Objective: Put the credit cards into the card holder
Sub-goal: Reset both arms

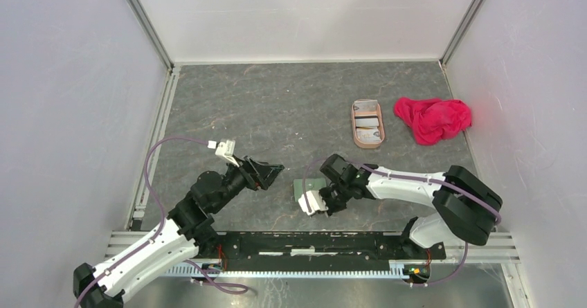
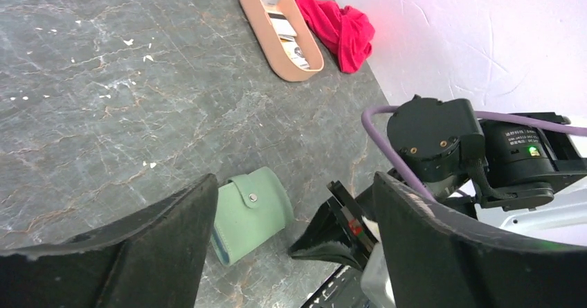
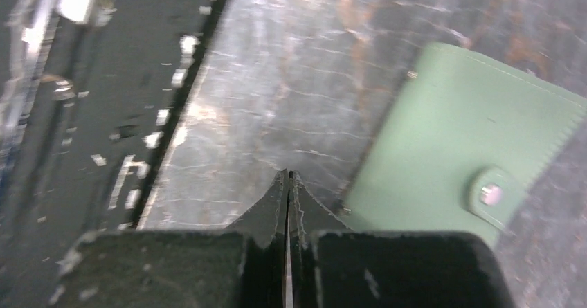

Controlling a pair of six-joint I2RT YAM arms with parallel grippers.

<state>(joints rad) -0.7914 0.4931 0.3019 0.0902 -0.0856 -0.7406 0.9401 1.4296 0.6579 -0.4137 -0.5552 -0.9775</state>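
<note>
The sage-green card holder (image 1: 311, 185) lies closed and snapped shut on the table near the front edge; it also shows in the left wrist view (image 2: 253, 211) and the right wrist view (image 3: 471, 142). The credit cards (image 1: 367, 122) lie in a pinkish-brown tray, also seen in the left wrist view (image 2: 280, 24). My right gripper (image 3: 287, 175) is shut, low over the table just beside the card holder's near edge (image 1: 325, 204). I see nothing clearly held in it. My left gripper (image 2: 294, 183) is open and empty, hovering left of the card holder (image 1: 268, 171).
The pinkish-brown tray (image 1: 354, 138) stands at the back right, with a red-pink cloth (image 1: 432, 118) beside it near the right wall. The black base rail (image 1: 311, 242) runs along the table's front edge, close to my right gripper.
</note>
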